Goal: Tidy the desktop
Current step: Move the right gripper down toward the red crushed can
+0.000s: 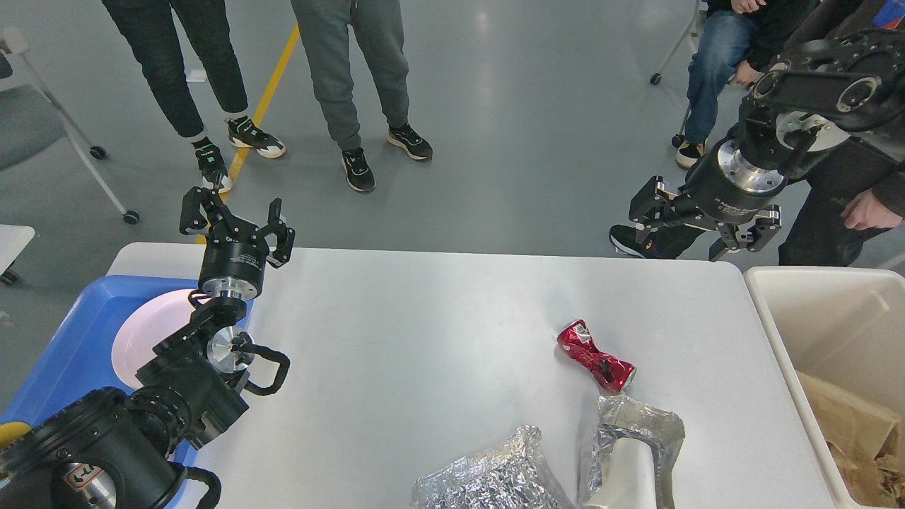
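The white desktop (424,339) fills the middle of the head view. A crushed red can (596,356) lies on it right of centre. Two crumpled foil pieces sit at the front edge: one flat (488,474), one wrapped around a white cup (631,452). My left gripper (235,218) is open and empty, held above the desktop's back left corner. My right gripper (703,226) is open and empty, pointing down beyond the desktop's back right edge, up and to the right of the can.
A blue tray (71,339) with a pink plate (145,332) stands at the left. A cream-white bin (820,318) with brown paper stands at the right. Several people stand or sit beyond the table.
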You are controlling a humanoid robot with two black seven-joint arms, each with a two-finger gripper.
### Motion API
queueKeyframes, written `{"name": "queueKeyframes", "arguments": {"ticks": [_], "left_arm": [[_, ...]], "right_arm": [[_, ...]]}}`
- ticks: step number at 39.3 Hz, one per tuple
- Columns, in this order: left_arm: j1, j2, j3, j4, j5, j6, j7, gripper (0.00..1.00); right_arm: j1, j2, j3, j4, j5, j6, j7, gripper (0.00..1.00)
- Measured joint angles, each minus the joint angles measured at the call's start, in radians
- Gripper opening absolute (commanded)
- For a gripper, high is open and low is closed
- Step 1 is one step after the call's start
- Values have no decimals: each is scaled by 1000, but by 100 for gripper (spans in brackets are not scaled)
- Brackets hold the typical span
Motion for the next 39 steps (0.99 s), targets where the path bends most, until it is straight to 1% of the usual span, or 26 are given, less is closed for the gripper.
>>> {"name": "queueKeyframes", "arguments": {"ticks": [5, 12, 14, 16, 21, 22, 27, 28, 33, 39], "left_arm": [[0, 0, 0, 0, 0, 0, 0, 97], [0, 1, 0, 0, 0, 0, 0, 97], [0, 0, 0, 0, 0, 0, 0, 97], [0, 0, 0, 0, 0, 0, 0, 97], [0, 0, 0, 0, 0, 0, 0, 97], [0, 0, 0, 0, 0, 0, 0, 97], [0, 0, 0, 0, 0, 0, 0, 97], [0, 0, 0, 0, 0, 0, 0, 97], [0, 0, 0, 0, 0, 0, 0, 97], [0, 1, 0, 0, 0, 0, 0, 97]], "right_arm": [[1, 3, 5, 7, -8, 5, 2, 100], [-13, -16, 61, 49, -74, 6, 21, 100], [-35, -29, 112, 69, -135, 5, 43, 100], [-58, -41, 167, 83, -210, 4, 83, 100], [-81, -57, 232, 103, -336, 1, 173, 100], [-83, -60, 241, 107, -373, 0, 201, 100], [-85, -62, 250, 112, -465, -23, 257, 100], [-88, -63, 251, 117, -499, -43, 276, 100], [-102, -63, 251, 135, -585, -92, 313, 100], [-116, -60, 251, 171, -673, -133, 326, 100]]}}
